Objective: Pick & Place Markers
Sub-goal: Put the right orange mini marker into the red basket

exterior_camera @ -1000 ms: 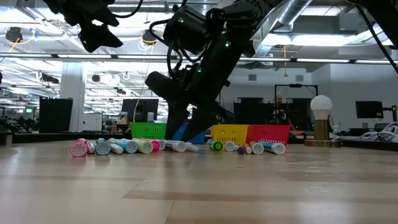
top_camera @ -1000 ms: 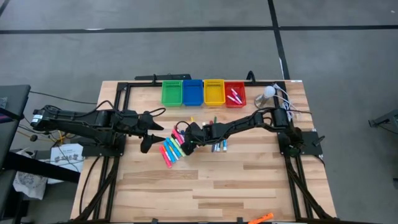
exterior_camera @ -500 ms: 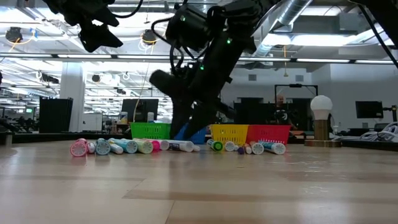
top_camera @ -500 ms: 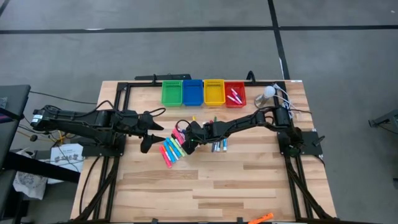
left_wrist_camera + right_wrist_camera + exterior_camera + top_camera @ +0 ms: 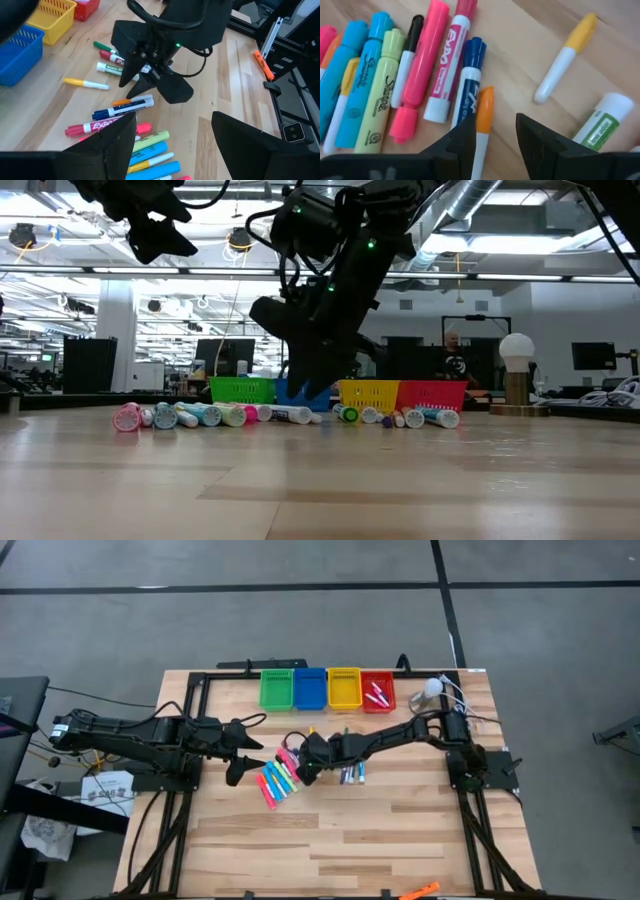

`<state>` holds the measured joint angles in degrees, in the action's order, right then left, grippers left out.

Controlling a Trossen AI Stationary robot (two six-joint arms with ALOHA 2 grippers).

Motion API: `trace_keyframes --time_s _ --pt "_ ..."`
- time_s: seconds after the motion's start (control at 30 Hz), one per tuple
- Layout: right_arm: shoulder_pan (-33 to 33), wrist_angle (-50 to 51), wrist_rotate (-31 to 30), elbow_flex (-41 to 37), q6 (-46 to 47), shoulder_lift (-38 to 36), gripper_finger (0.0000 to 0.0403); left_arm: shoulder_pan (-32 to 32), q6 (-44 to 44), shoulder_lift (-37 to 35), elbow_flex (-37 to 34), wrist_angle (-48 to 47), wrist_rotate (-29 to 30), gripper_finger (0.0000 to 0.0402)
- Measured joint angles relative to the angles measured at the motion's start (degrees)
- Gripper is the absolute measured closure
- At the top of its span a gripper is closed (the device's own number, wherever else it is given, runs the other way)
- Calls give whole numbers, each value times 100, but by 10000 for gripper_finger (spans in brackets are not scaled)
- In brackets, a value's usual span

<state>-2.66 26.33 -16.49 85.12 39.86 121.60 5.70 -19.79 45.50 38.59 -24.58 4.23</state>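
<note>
Wooden table (image 5: 400, 830), bins along far edge. Left gripper (image 5: 232, 768) hovers wide, idle. Markers (image 5: 277, 778) scattered mid-table: light, stiff, smooth, likely roll; grip mid-barrel across width. Right gripper (image 5: 303, 772) half-closed over orange-capped marker (image 5: 482, 117), nothing held.

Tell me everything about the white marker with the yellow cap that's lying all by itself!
The slim white marker with the yellow cap looks like smooth plastic. It has a plain white barrel with a rounded end and a short yellow cap, which is on. It lies flat on the light wooden table, off to one side of the crowded row of bright markers and not touching any of them. Only the table touches it, and nothing is holding it.
</note>
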Motion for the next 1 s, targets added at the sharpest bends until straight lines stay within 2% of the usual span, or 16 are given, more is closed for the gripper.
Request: trace_keyframes --time_s 0.67,0.77,1.0 --pt "-106 0 0 -31 63 258 279 0 -2 0 0 15 0 142" --pt "-98 8 5 -31 72 258 296 0 -2 0 0 15 0 142" --pt "-60 -20 69 -28 260 258 366 1 -2 0 0 15 0 142"
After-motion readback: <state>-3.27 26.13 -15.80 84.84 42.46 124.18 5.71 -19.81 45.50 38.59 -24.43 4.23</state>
